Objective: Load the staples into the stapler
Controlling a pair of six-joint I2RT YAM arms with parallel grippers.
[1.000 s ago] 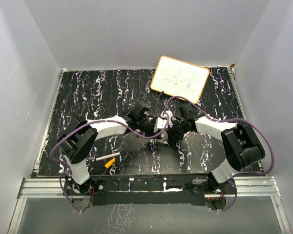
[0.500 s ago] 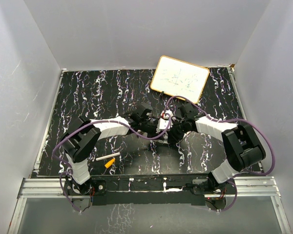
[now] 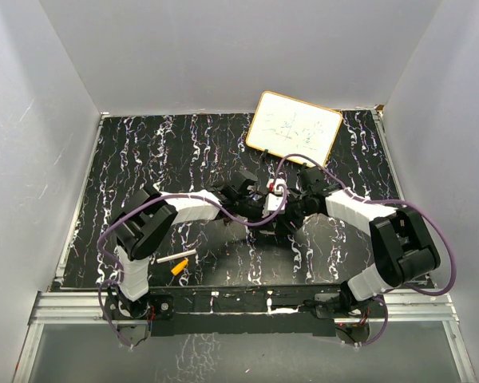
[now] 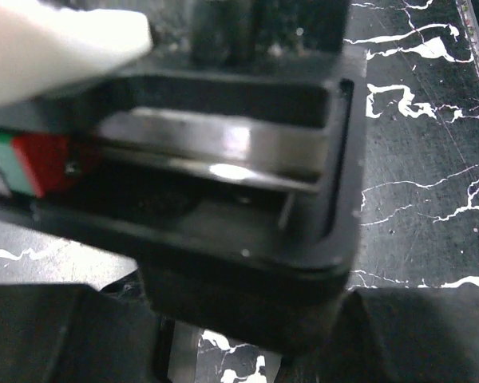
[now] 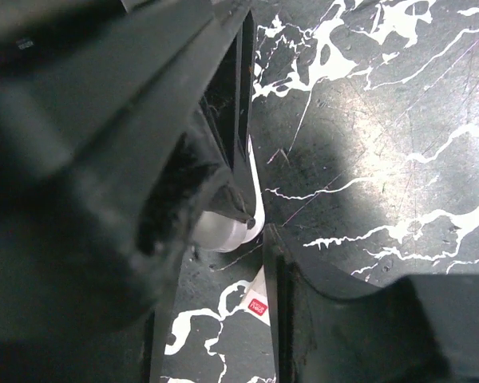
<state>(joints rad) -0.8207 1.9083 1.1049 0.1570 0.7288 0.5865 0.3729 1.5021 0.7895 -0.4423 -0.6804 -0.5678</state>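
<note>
Overhead view: your two arms meet over the middle of the desk (image 3: 144, 159), in front of the whiteboard (image 3: 294, 129) that leans at the back wall. The left tool (image 3: 254, 201) and right tool (image 3: 285, 206) face each other with their tips close together.

Stapler (image 3: 273, 191): the black body with a metal rail, at the left tool (from above, the black tool bodies hide much of it). You cannot tell whether it rests on the desk or hangs above it.

Left tool state: cannot tell. Its wrist view is filled by a blurred black frame (image 4: 335, 199) carrying a shiny metal rail (image 4: 223, 144). A red-and-green tag (image 4: 32, 163) sits at the left and a soft white mass (image 4: 56, 40) at the upper left. Dark shapes fill the bottom corners.

Right tool state: cannot tell whether clenched or released. In its wrist view the fingers (image 5: 343, 319) stand a narrow gap apart. A white rounded edge (image 5: 238, 231) sits in that gap, against the big dark finger on the picture's left. Contact with the other finger is too close to call. A small red tag (image 5: 257, 305) shows just below, over the marbled desk.

Near left of the desk: a white stick (image 3: 173, 259) and an orange piece (image 3: 180, 268) lie just beside each other, well apart from both tools.
</note>
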